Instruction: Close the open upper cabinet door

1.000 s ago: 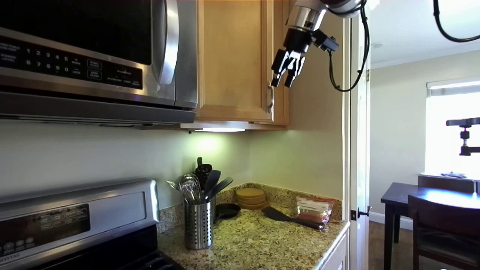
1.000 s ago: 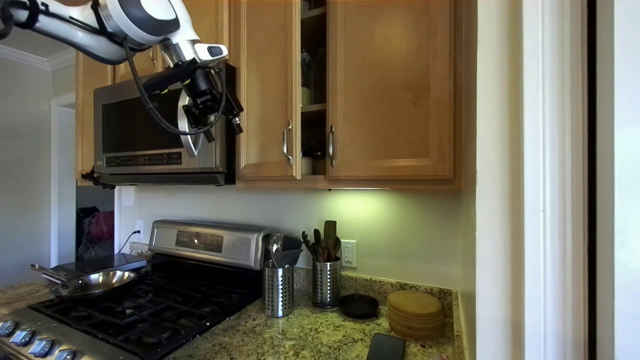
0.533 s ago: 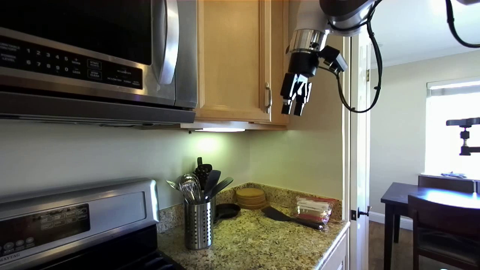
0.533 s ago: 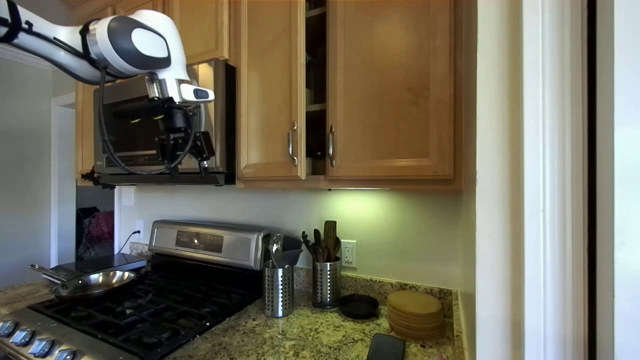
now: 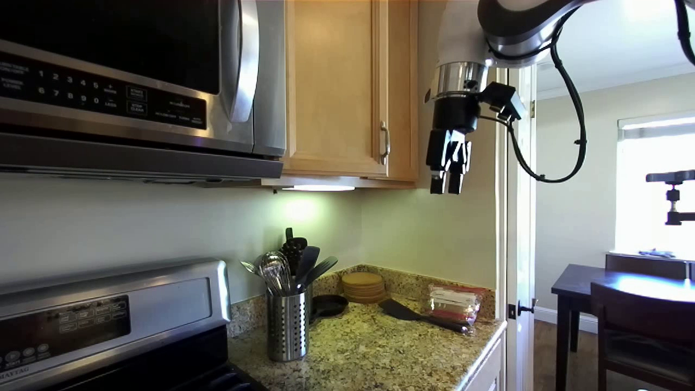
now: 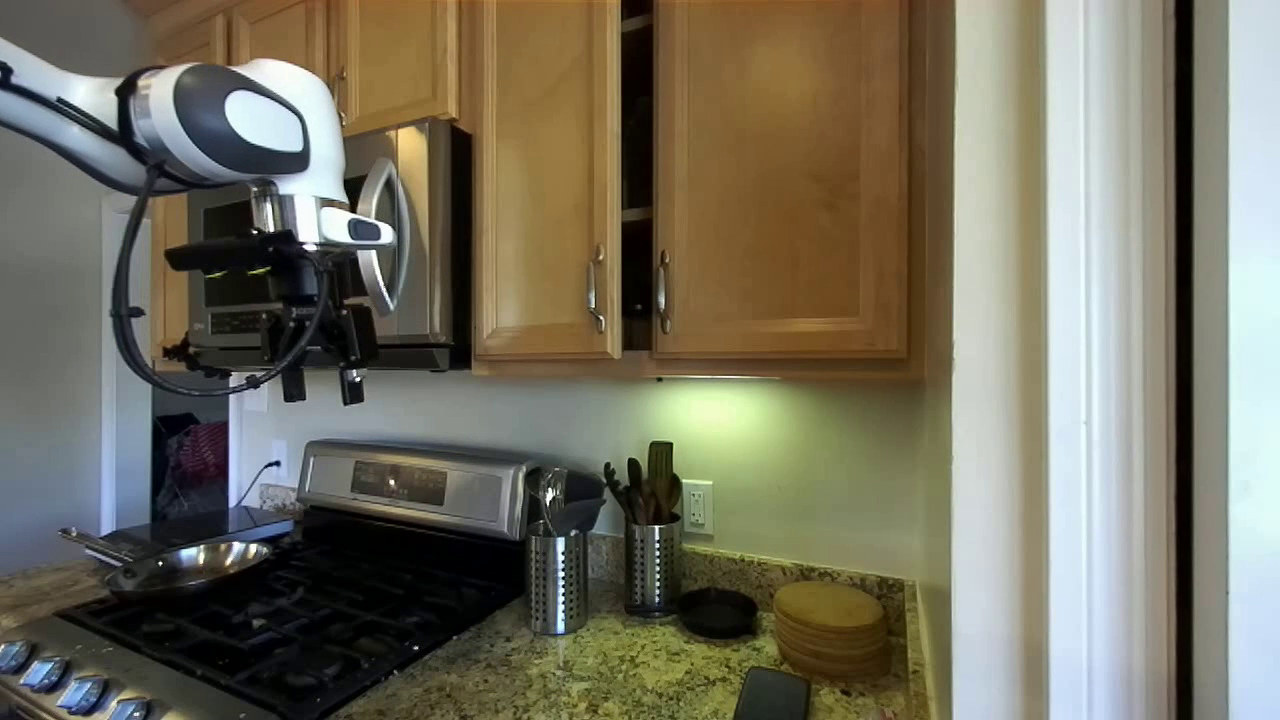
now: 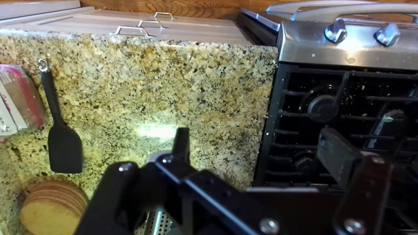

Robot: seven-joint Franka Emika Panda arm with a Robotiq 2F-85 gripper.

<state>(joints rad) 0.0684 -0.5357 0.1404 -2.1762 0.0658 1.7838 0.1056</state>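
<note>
Across the speckled granite counter (image 5: 369, 353), left to right in an exterior view: a perforated steel holder (image 5: 288, 331) of utensils (image 5: 276, 269), a small dark pan (image 5: 331, 304), stacked round tan boards (image 5: 362, 288), a black turner (image 5: 400, 310) and a clear plastic bag (image 5: 455, 304). Alongside, a steel-and-black stove (image 6: 330, 620), with a frying pan (image 6: 195, 566) at its left edge in an exterior view; above that, a microwave (image 5: 141, 87). In the room beyond, a dark table (image 5: 583, 275), a chair (image 5: 643, 309) and a bright window (image 5: 651, 157).

Hung on the upper cabinet (image 5: 403, 119), just beside the microwave, and slightly ajar — the upper cabinet door (image 6: 545, 180), with a silver bar handle (image 6: 595, 290) near its free edge and a narrow dark gap next to it.

Pointing down, apart from the door: the gripper (image 5: 446, 184), with fingers (image 7: 338, 160) spread wide in the wrist view and only air between.

Compared with a second ago, nearer to closed for the door, with a slimmer gap beside it — and in both exterior views, lower and farther from it for the gripper. Just as before on the counter, from holder to plastic bag.
</note>
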